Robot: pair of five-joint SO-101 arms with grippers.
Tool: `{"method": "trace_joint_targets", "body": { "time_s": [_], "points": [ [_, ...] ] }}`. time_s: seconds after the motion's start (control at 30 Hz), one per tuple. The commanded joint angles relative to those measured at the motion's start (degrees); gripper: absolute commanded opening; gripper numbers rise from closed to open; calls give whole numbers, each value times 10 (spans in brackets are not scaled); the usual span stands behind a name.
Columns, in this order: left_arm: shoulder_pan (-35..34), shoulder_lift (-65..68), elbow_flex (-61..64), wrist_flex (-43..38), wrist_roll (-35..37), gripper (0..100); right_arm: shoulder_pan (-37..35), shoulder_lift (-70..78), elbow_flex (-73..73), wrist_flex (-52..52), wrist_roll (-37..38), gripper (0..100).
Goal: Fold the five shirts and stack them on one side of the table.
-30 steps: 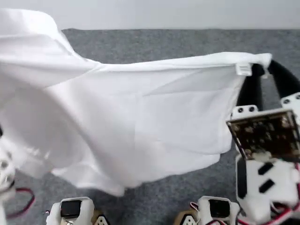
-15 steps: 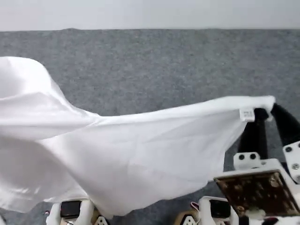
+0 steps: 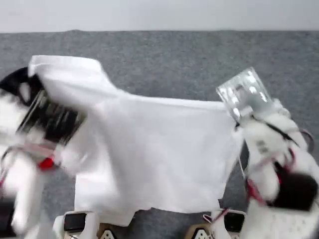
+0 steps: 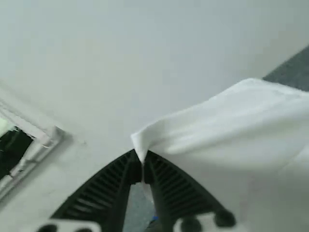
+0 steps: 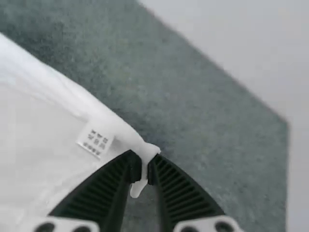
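White shirt [image 3: 154, 154] hangs spread over the grey table [image 3: 179, 59], smooth, lightly creased — left gripper [image 4: 142, 169] clenched on one corner, right gripper [image 5: 140, 170] clenched on the corner beside the label [image 5: 95, 141].

White shirt [image 3: 159, 149]: held span dropped away from the camera within one second.
The cloth, earlier billowing close under the camera and running off the left border, now hangs flatter and wholly inside the frame, with its left corner drawn in over the grey table [image 3: 174, 59]. The left arm [image 3: 35, 124] has entered at the left. The right arm [image 3: 271, 149] has swung forward, and its circuit board [image 3: 245, 94] has shifted from low right up to mid right.
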Motion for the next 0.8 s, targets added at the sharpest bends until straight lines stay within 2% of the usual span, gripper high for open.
{"method": "trace_joint_targets", "body": {
  "time_s": [0.0, 0.17, 0.3, 0.43, 0.6, 0.77],
  "points": [
    [-2, 2, 199, -200, -9, 5, 8, 2, 156, -161, 3, 9],
    [-1, 31, 390, -474, -7, 5, 0, 29, 312, -389, 7, 9],
    [-3, 121, 403, -578, -7, 5, -3, 111, 320, -510, 7, 9],
    [-2, 230, 327, -630, -7, 5, 3, 215, 262, -598, 7, 9],
    [-1, 363, 171, -634, -11, 5, 9, 349, 108, -611, 7, 9],
    [5, 511, 14, -634, -82, 5, 5, 482, -51, -609, 8, 9]
  ]
}}
